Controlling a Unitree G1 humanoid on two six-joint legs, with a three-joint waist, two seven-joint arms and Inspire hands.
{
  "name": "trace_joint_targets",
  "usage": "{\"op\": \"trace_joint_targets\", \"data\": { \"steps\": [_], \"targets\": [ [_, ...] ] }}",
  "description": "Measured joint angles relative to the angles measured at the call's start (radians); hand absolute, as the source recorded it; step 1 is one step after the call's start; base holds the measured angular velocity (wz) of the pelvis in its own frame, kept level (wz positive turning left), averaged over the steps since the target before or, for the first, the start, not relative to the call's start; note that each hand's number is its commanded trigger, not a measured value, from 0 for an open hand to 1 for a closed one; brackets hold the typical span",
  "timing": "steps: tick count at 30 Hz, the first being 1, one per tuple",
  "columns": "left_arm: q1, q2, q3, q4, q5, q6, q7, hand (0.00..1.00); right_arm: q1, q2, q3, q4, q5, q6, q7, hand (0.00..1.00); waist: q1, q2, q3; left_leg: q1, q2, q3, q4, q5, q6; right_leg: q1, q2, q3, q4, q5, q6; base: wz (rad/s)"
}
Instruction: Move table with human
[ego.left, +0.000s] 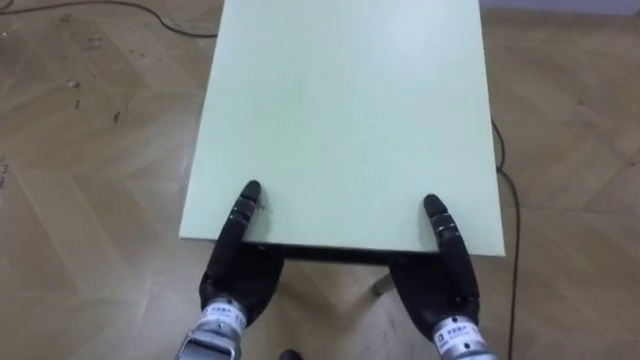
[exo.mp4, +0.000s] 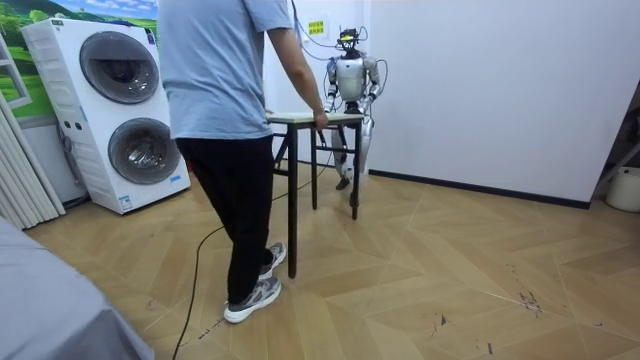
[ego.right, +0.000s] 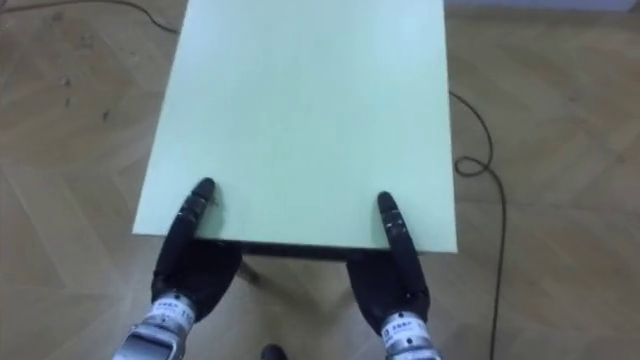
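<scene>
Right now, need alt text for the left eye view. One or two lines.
A pale green table top seen from above, with the robot's left hand and right hand at its near edge, each reaching partly onto the top. Around it lies wood floor.

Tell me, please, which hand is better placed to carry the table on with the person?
Neither: the left hand and right hand sit at the near edge of the table, about evenly in from its corners, while the person holds the far end.
</scene>
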Motion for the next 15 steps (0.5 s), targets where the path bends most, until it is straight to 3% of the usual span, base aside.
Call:
{"op": "trace_joint_targets", "data": {
  "steps": [1, 3, 4, 5, 6, 7, 8, 9, 10, 11, 12, 13, 14, 15],
  "targets": [
    [0.010, 0.000, 0.003, 0.002, 0.000, 0.000, 0.000, 1.00, 0.004, 0.001, 0.003, 0.007, 0.000, 0.001, 0.000, 1.00, 0.004, 0.005, 0.0000, 0.002, 0.012, -0.006, -0.017, 0.025, -0.006, -0.007, 0.017, -0.011, 0.000, 0.008, -0.015, -0.06],
    [0.021, 0.001, 0.000, 0.003, 0.000, 0.003, 0.002, 1.00, 0.017, 0.001, 0.003, 0.011, 0.003, 0.006, 0.000, 1.00, 0.007, 0.010, -0.0009, 0.008, 0.010, -0.052, -0.061, 0.084, -0.023, -0.010, 0.039, -0.033, -0.009, 0.023, -0.037, 0.05],
    [0.022, 0.004, -0.010, 0.006, 0.000, 0.007, 0.003, 1.00, 0.026, 0.002, 0.002, 0.011, 0.004, 0.004, 0.000, 1.00, 0.016, 0.016, -0.0005, 0.012, 0.008, -0.082, -0.110, 0.139, -0.045, -0.020, 0.059, -0.046, -0.017, 0.044, -0.055, 0.08],
    [0.019, 0.006, -0.008, 0.006, 0.000, 0.008, 0.003, 1.00, 0.025, 0.004, 0.003, 0.011, 0.008, 0.003, 0.000, 1.00, 0.025, 0.016, -0.0007, 0.017, -0.002, -0.142, -0.188, 0.222, -0.123, -0.044, 0.074, -0.050, -0.036, 0.074, -0.073, 0.07],
    [0.017, 0.006, -0.007, 0.006, 0.000, 0.009, 0.003, 1.00, 0.023, 0.003, 0.003, 0.011, 0.008, 0.003, 0.001, 1.00, 0.024, 0.016, -0.0009, 0.018, -0.007, -0.181, -0.226, 0.266, -0.181, -0.054, 0.079, -0.061, -0.053, 0.096, -0.084, -0.08],
    [0.021, 0.001, -0.008, 0.007, 0.000, 0.004, 0.003, 1.00, 0.017, 0.001, 0.005, 0.016, 0.006, 0.002, 0.000, 1.00, 0.021, 0.019, 0.0027, 0.017, 0.009, -0.238, -0.189, 0.243, -0.211, -0.065, 0.075, -0.093, -0.068, 0.129, -0.104, -0.25],
    [0.043, -0.008, -0.004, 0.008, -0.001, -0.003, 0.003, 1.00, 0.010, -0.003, 0.020, 0.034, 0.005, -0.003, 0.000, 1.00, 0.028, 0.024, 0.0022, 0.021, 0.040, -0.249, -0.030, 0.111, -0.197, -0.066, 0.082, -0.119, -0.061, 0.141, -0.120, -0.36],
    [0.050, -0.013, -0.003, 0.012, -0.001, -0.004, 0.003, 1.00, 0.010, -0.006, 0.023, 0.039, 0.005, -0.004, 0.000, 1.00, 0.028, 0.032, 0.0035, 0.026, 0.066, -0.252, 0.066, 0.045, -0.191, -0.061, 0.088, -0.135, -0.060, 0.146, -0.128, -0.24],
    [0.052, -0.018, 0.002, 0.020, -0.001, 0.000, 0.002, 1.00, 0.011, -0.011, 0.024, 0.042, 0.002, -0.005, -0.001, 1.00, 0.024, 0.048, 0.0045, 0.038, 0.101, -0.266, 0.234, -0.050, -0.205, -0.060, 0.099, -0.171, -0.056, 0.153, -0.139, 0.05],
    [0.052, -0.029, 0.003, 0.022, 0.001, 0.000, 0.003, 1.00, 0.009, -0.015, 0.023, 0.041, 0.000, -0.009, -0.001, 1.00, 0.012, 0.057, 0.0036, 0.069, 0.137, -0.273, 0.350, -0.105, -0.217, -0.072, 0.109, -0.191, -0.041, 0.156, -0.147, 0.16],
    [0.052, -0.035, 0.002, 0.023, 0.004, 0.000, 0.002, 1.00, 0.008, -0.015, 0.023, 0.041, -0.002, -0.013, -0.001, 1.00, 0.004, 0.059, 0.0038, 0.098, 0.154, -0.274, 0.379, -0.121, -0.221, -0.082, 0.111, -0.196, -0.032, 0.158, -0.150, 0.34],
    [0.050, -0.042, 0.003, 0.023, 0.009, -0.001, 0.002, 1.00, 0.008, -0.013, 0.022, 0.038, -0.006, -0.020, 0.000, 1.00, -0.015, 0.065, 0.0028, 0.169, 0.186, -0.276, 0.393, -0.138, -0.230, -0.100, 0.115, -0.213, -0.019, 0.161, -0.155, 0.43],
    [0.043, -0.045, 0.000, 0.022, 0.010, 0.000, 0.002, 1.00, 0.008, -0.014, 0.021, 0.029, -0.006, -0.026, 0.000, 1.00, -0.036, 0.076, 0.0044, 0.243, 0.206, -0.300, 0.381, -0.146, -0.242, -0.120, 0.116, -0.234, -0.001, 0.162, -0.156, 0.48],
    [0.039, -0.046, -0.002, 0.022, 0.010, 0.000, 0.002, 1.00, 0.008, -0.015, 0.020, 0.023, -0.006, -0.027, 0.000, 1.00, -0.047, 0.084, 0.0046, 0.282, 0.211, -0.313, 0.357, -0.147, -0.246, -0.133, 0.117, -0.242, 0.010, 0.162, -0.156, 0.41]
  ]
}}
